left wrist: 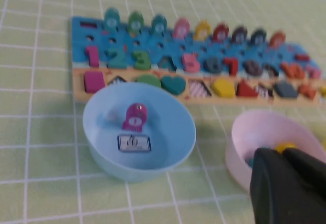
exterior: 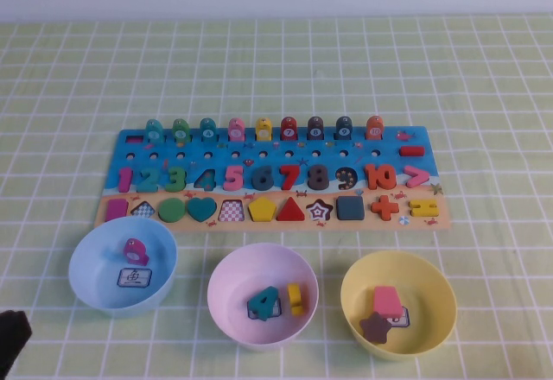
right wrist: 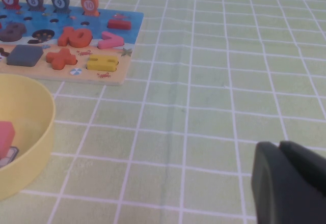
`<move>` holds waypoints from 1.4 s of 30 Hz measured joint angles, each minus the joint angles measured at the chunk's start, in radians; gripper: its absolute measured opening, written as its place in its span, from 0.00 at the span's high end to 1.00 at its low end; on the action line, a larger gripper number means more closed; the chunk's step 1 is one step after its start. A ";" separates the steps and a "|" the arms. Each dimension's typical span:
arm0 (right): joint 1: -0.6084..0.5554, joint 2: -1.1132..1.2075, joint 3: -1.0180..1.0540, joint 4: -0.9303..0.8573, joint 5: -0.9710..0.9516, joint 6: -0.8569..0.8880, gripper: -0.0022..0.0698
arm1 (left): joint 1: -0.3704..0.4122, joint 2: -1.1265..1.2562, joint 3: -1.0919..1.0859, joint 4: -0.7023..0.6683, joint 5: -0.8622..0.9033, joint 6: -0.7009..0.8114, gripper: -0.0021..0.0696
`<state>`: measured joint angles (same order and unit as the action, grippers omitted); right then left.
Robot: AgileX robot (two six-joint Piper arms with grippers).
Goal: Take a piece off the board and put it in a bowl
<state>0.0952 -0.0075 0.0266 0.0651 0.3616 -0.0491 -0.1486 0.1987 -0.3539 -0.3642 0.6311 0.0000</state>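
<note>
A green piece [exterior: 181,129] stands upright in the peg row along the far edge of the board [exterior: 268,181], second from that row's left end, between two teal pegs of like shape and well left of the magenta one [exterior: 236,129]. On the near side of the board, the light blue bowl [exterior: 86,276] sits just off the left end, already holding a magenta piece [exterior: 135,250] and a white card label [exterior: 134,277]; a pink bowl [exterior: 226,305] and a yellow bowl [exterior: 437,292] line up to its right. The left gripper [left wrist: 285,170] hangs well above the table on the near side of the blue bowl, at the table's near-left corner in the high view, with its dark fingers drawn close together and nothing between them. The right gripper [right wrist: 282,155] is out of the high view altogether, parked over bare checked cloth off the board's right end and beyond the yellow bowl, its fingers likewise pressed together and empty. The green piece lies away from the left gripper across the blue bowl and the width of the board, its long axis vertical. Judged from this layout, the left arm is clearly the nearer, and must reach forward over the bowl and come down on the peg from above.
</note>
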 joint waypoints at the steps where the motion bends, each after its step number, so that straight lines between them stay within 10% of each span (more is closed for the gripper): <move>1: 0.000 0.000 0.000 0.000 0.000 0.000 0.99 | 0.000 0.053 -0.050 0.002 0.061 0.056 0.98; 9: 0.000 0.000 0.000 0.000 0.000 0.000 0.99 | 0.000 0.454 -0.353 0.074 0.406 0.331 0.98; 28: 0.000 0.000 0.000 0.000 0.000 0.000 0.99 | -0.082 1.039 -0.901 0.343 0.580 0.259 0.97; 42: 0.000 0.000 0.000 0.000 0.000 0.000 0.99 | -0.257 1.423 -1.180 0.460 0.603 0.396 0.49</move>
<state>0.0952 -0.0075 0.0266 0.0651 0.3616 -0.0491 -0.4060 1.6213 -1.5340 0.0954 1.2340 0.3959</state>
